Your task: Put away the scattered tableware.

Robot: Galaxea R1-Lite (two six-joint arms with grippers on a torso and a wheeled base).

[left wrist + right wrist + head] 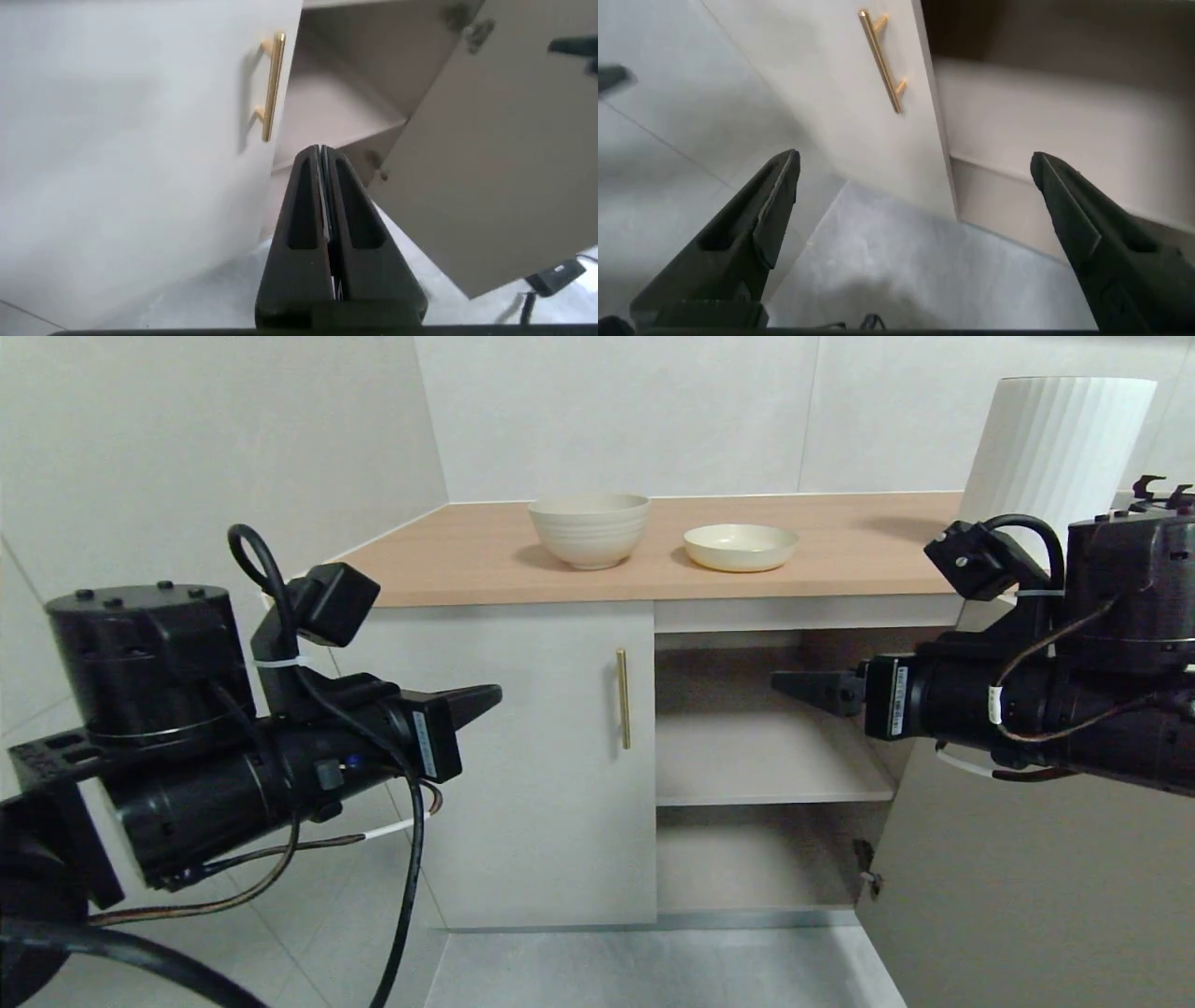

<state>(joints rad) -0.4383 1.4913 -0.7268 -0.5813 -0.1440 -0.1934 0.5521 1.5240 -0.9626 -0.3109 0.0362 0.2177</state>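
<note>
While the bowl (589,527) and the shallow dish (740,546) sit upright on the wooden counter (448,565), near each other but not touching, the job looks barely begun: neither piece is in a tool, and both have yet to be stored. Just below the dish, the cupboard (719,681) stands ready, its right door (980,896) swung wide. Its middle shelf (766,761) and bottom board (747,859) are both bare, so I judge that opening it is the only step finished. The left door (532,756) is closed, with a gold handle (623,698) at its inner edge. The left tool (322,154) hangs in front of that closed door with its fingers pressed together on nothing. The right tool (913,159) is level with the open compartment, its fingers spread wide apart and empty. Both tools are below counter height, well apart from the tableware. A tall ribbed white vessel (1060,448) stands at the counter's right end. What is left, by my reading, is lifting each piece and setting it inside.
</note>
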